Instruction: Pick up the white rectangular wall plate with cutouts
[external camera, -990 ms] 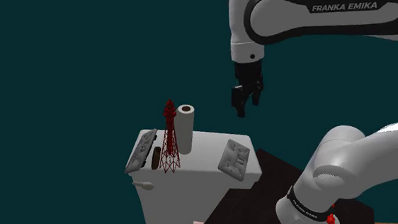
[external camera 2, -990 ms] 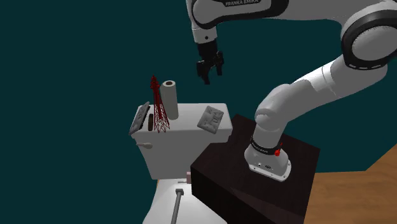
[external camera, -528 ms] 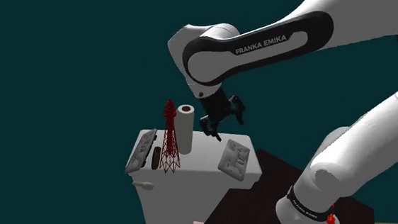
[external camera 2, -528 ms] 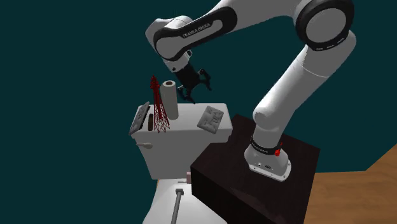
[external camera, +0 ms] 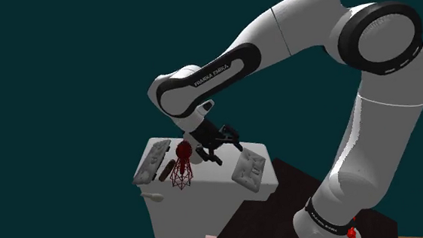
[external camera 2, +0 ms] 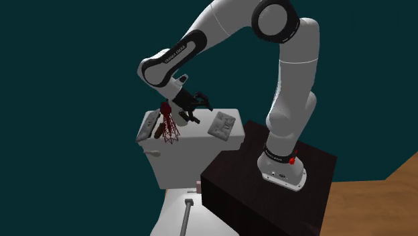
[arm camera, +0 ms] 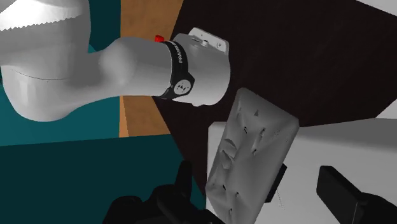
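Note:
A white rectangular plate with small cutouts (external camera: 248, 169) lies tilted on the lid of a white toilet tank (external camera: 207, 194), at the end nearest the stand. It shows too in the second exterior view (external camera 2: 224, 125) and close up in the wrist view (arm camera: 251, 153). My gripper (external camera: 227, 150) hovers low over the lid, between a red lattice tower (external camera: 181, 169) and this plate. Its fingers are open, pointing toward the plate without touching it (arm camera: 254, 172). A second grey plate (external camera: 151, 160) rests at the lid's far end, beside a brown stick (external camera: 164, 169).
The red tower (external camera 2: 169, 125) leans close to my wrist (external camera 2: 191, 107). The dark box stand (external camera 2: 268, 194) with the arm's base (arm camera: 191, 70) adjoins the tank. A flush lever (external camera: 150, 195) sticks out of the tank's front. Wooden floor (external camera 2: 375, 208) lies at the second exterior view's right.
The arm swung down from high above to just over the tank lid and turned toward the near plate. The white roll by the tower is partly hidden and the tower looks tipped.

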### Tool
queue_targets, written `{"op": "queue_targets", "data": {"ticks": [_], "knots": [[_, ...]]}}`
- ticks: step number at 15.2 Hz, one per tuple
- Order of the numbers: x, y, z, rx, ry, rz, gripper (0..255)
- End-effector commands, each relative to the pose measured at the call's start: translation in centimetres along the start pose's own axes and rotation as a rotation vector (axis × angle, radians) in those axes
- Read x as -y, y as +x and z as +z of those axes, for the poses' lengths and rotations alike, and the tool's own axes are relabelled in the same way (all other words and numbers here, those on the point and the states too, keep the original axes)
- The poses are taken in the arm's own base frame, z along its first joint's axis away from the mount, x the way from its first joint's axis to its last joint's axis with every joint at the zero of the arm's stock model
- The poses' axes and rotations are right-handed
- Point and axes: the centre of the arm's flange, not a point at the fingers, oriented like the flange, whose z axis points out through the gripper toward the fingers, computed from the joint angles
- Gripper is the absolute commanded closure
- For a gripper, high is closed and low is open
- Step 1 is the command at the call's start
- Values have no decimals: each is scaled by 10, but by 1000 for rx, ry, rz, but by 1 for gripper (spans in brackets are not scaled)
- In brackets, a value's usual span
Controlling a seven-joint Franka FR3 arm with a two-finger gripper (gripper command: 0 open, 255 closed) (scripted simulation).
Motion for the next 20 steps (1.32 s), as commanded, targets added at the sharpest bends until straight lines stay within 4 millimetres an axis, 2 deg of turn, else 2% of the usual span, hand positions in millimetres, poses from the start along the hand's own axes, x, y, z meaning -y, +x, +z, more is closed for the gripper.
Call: {"op": "queue_targets", "data": {"ticks": [1, 7, 9, 10, 20], "knots": [[27, 9, 26, 39, -78, 25, 0], [54, 14, 48, 39, -78, 25, 0], [54, 14, 48, 39, -78, 25, 0], [54, 13, 47, 39, -78, 25, 255], [50, 13, 44, 39, -78, 25, 255]]}}
